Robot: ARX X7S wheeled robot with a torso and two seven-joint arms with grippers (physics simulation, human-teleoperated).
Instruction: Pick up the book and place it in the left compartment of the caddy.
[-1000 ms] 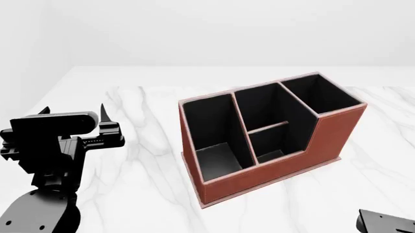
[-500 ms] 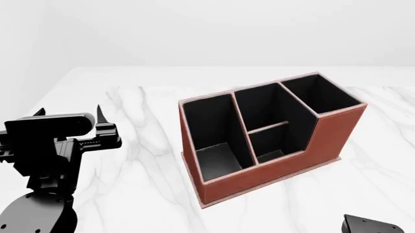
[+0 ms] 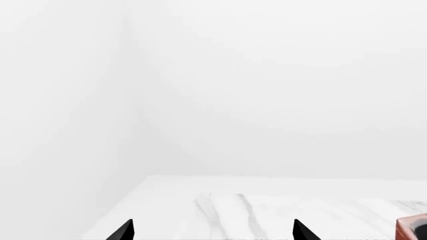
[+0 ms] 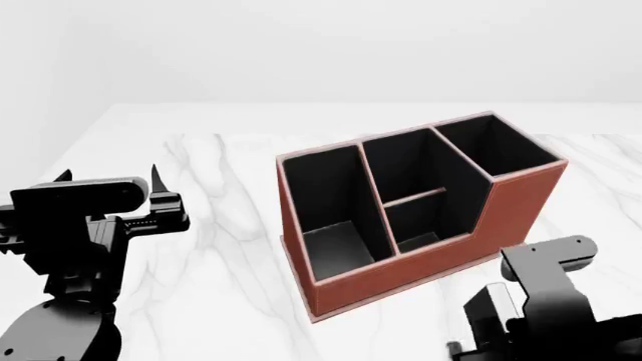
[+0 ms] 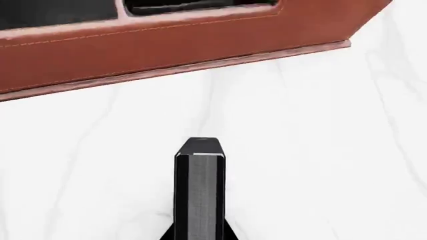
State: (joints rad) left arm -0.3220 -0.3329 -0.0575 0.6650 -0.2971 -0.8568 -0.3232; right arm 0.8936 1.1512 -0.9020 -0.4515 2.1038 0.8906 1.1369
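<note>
The reddish-brown caddy [image 4: 431,259] stands angled on the white marble table [image 4: 221,301]. Its left compartment [image 4: 326,199] is the tall black-lined slot at its left end. In the right wrist view, the small black book [image 5: 200,192] with grey-white page edges stands edge-on between the jaws of my right gripper [image 5: 200,236], which is shut on it. It hangs over the table just in front of the caddy's front wall [image 5: 167,50]. My right arm [image 4: 542,301] shows at the lower right of the head view, where the book is hidden. My left gripper [image 3: 213,232] is open and holds nothing, left of the caddy.
My left arm [image 4: 71,248] fills the lower left of the head view. The table's far edge [image 4: 301,105] meets a plain white wall. The caddy's middle section has a divider [image 4: 413,198], and a squarer section [image 4: 497,147] lies at its right end.
My right arm has risen into the head view at the lower right, close to the caddy's front right corner. My left arm has shifted only slightly.
</note>
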